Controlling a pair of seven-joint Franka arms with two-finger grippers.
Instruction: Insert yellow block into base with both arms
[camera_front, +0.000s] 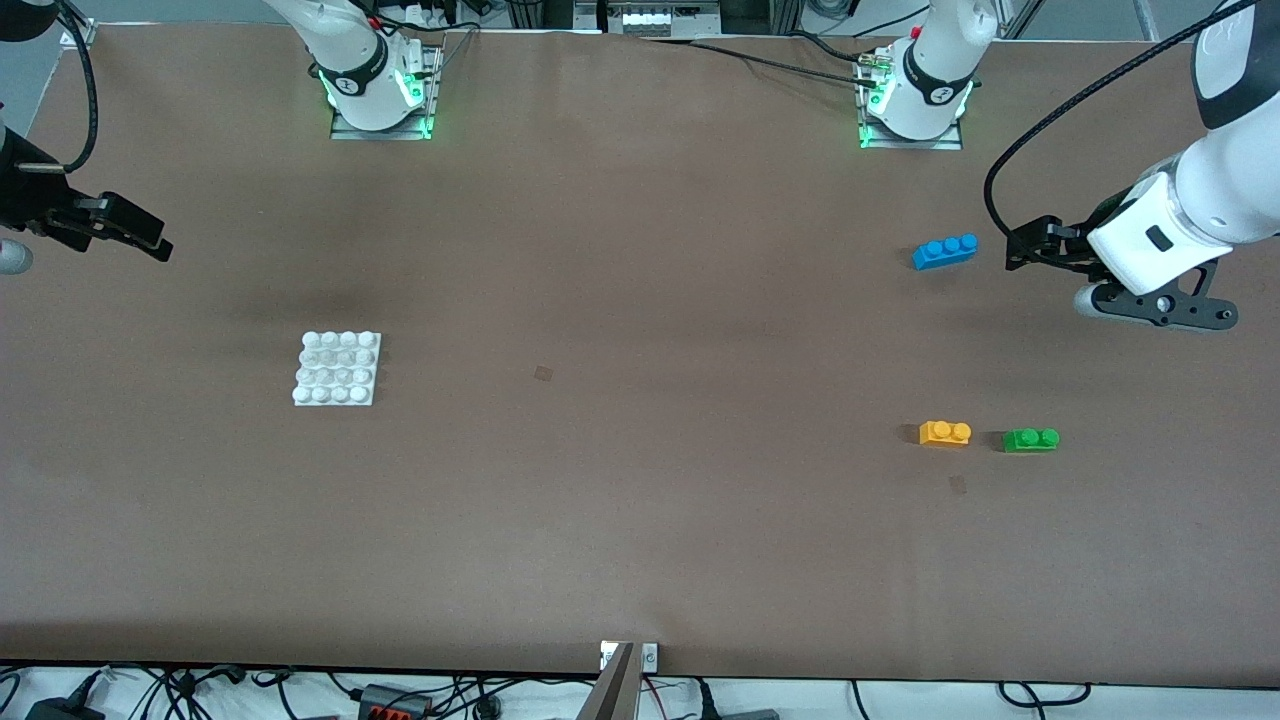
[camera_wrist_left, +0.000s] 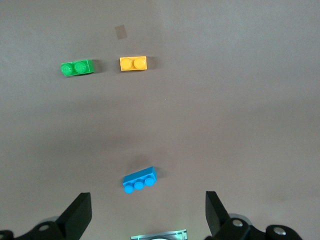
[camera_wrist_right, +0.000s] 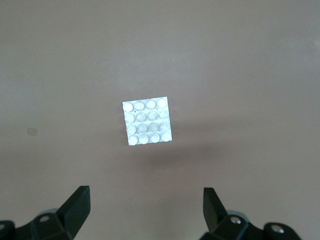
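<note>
Nearest the camera, the yellow block (camera_front: 944, 432) lies just beside the green brick (camera_front: 1030, 439), well below the left gripper (camera_front: 1030, 245)'s wide-spread fingers (camera_wrist_left: 77, 215), so a careless descent risks nudging or grabbing the neighbour, while the right gripper (camera_front: 135, 235), equally wide, hangs above the base (camera_front: 338, 368).

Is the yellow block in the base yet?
Out. The yellow block lies on the table beside the green brick, toward the left arm's end; the base has bare studs.

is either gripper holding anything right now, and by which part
Nothing is held. The left gripper and right gripper are both open and empty; the yellow block lies untouched on the table.
</note>
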